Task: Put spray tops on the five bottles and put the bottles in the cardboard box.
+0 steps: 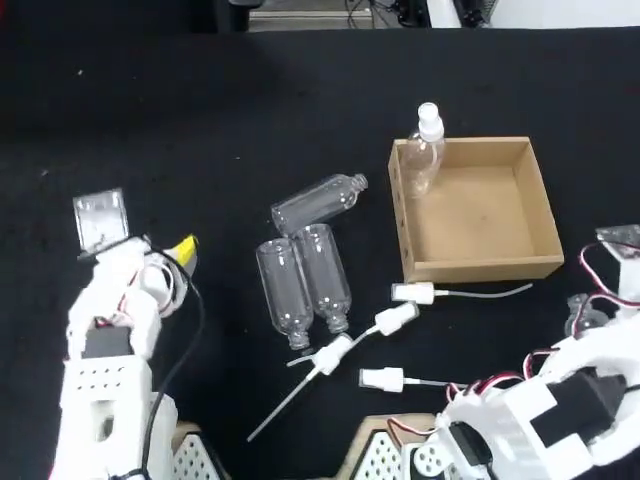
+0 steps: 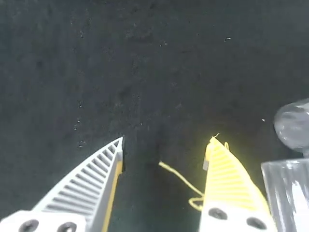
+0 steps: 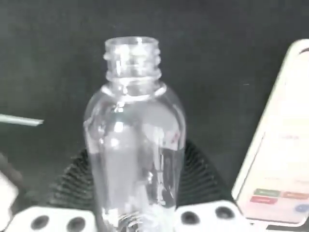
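Observation:
My right gripper [image 3: 137, 166] is shut on a clear open-necked bottle [image 3: 135, 125], held level at the table's right side [image 1: 583, 315]. My left gripper [image 2: 165, 145] stands open over bare black cloth at the left [image 1: 178, 252]. Three more open bottles [image 1: 320, 200] [image 1: 283, 290] [image 1: 326, 272] lie in the middle. Several white spray tops [image 1: 415, 292] [image 1: 396, 318] [image 1: 330, 355] [image 1: 383, 378] with thin tubes lie in front of them. A bottle with a spray top [image 1: 425, 150] leans in the far left corner of the cardboard box [image 1: 480, 268].
A clear plastic piece [image 1: 100, 218] lies beyond the left gripper, and a bottle's edge [image 2: 289, 159] shows close beside the yellow finger. A white flat device [image 3: 285, 145] stands close beside the held bottle. The black cloth covers the whole table.

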